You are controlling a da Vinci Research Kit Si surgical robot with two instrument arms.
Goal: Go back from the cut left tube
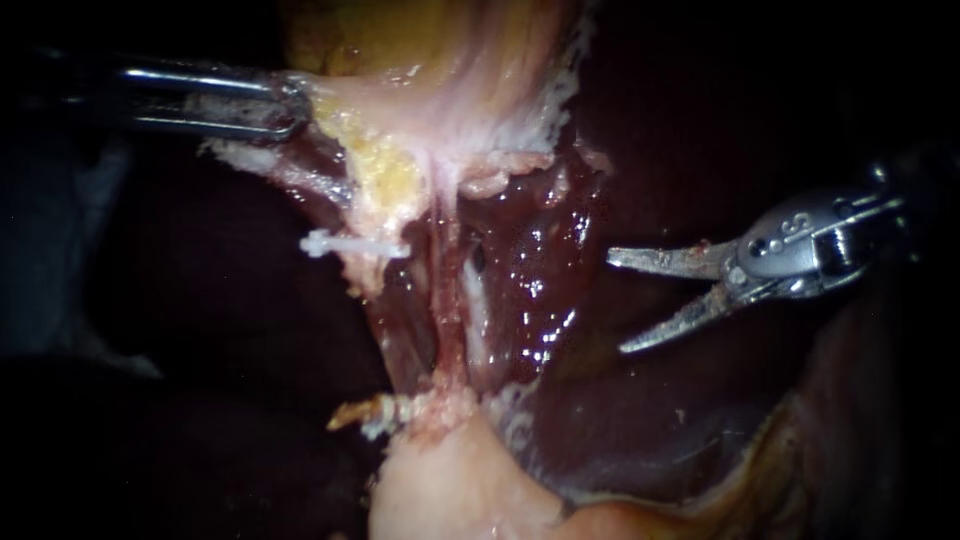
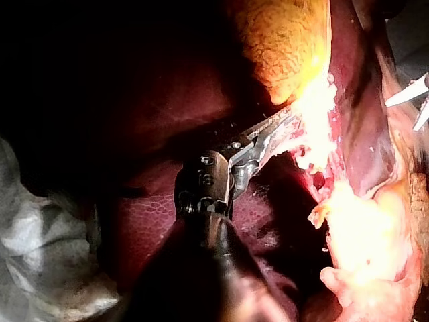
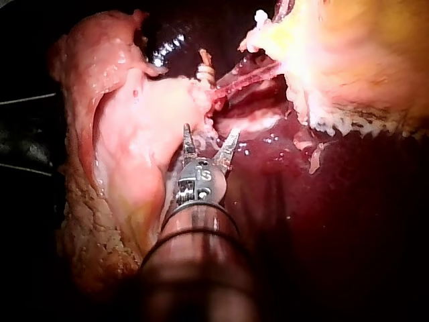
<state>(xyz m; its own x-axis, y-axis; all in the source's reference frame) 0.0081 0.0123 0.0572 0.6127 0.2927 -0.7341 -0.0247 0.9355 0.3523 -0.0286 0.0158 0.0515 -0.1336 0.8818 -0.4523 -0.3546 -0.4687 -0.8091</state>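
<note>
My right instrument comes in from the right with its two thin blades open and nothing between them. It stands to the right of the tubes, over glistening liver. A white clip sits on the upper stump of the cut left tube, and further clips sit on the lower stump. Right of them one thin tube still runs whole. My left instrument is shut on the pale edge of the gallbladder and holds it up. In the right wrist view the open blades lie short of a clip.
Dark liver fills the lower right. A pale lump of tissue rises beneath the lower clips. In the left wrist view my left instrument holds bright tissue, and the blade tips of my right instrument show beyond it.
</note>
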